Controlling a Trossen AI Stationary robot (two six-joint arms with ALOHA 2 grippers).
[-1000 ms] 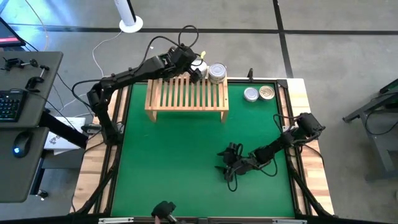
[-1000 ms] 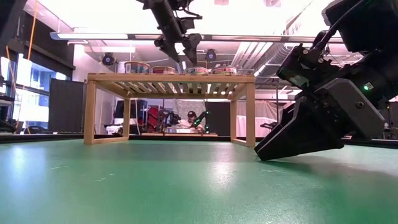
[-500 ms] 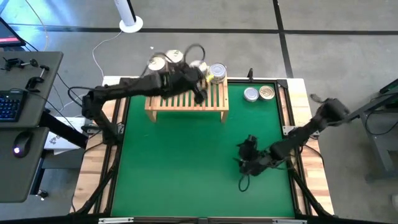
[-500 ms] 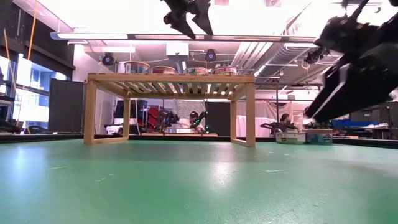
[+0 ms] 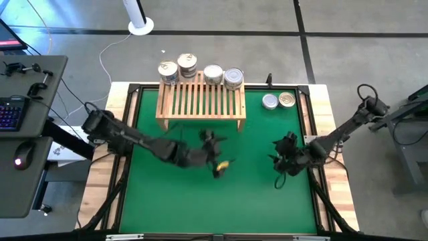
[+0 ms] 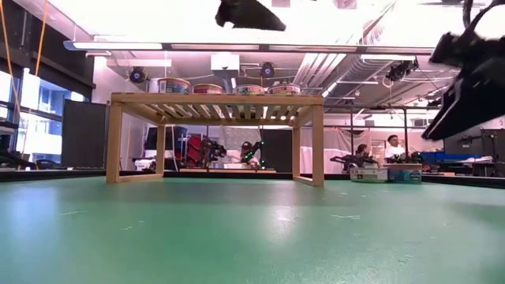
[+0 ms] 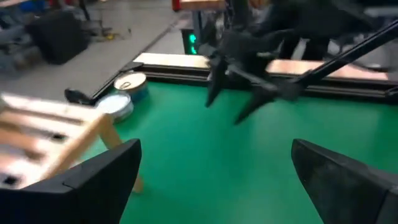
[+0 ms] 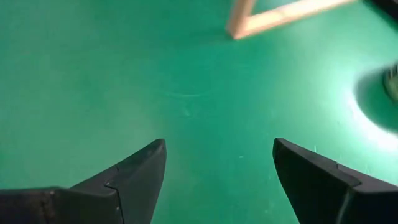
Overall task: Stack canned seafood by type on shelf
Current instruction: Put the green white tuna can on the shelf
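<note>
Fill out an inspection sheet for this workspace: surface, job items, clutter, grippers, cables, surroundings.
Surface: green mat in a wooden-edged table frame, bare over most of its area.
Job's things: four tin stacks in a row along the far edge of the shelf; two loose tins on the mat to the shelf's right, side by side.
Clutter: nothing seen on the mat.
Grippers: left gripper open and empty, above the mat in front of the shelf; right gripper open and empty, above the mat's right side.
Cables: a white cable on the floor behind the table; dark cable loops on both arms.
Surroundings: desk with keyboard and mouse at left; people in the room beyond.
</note>
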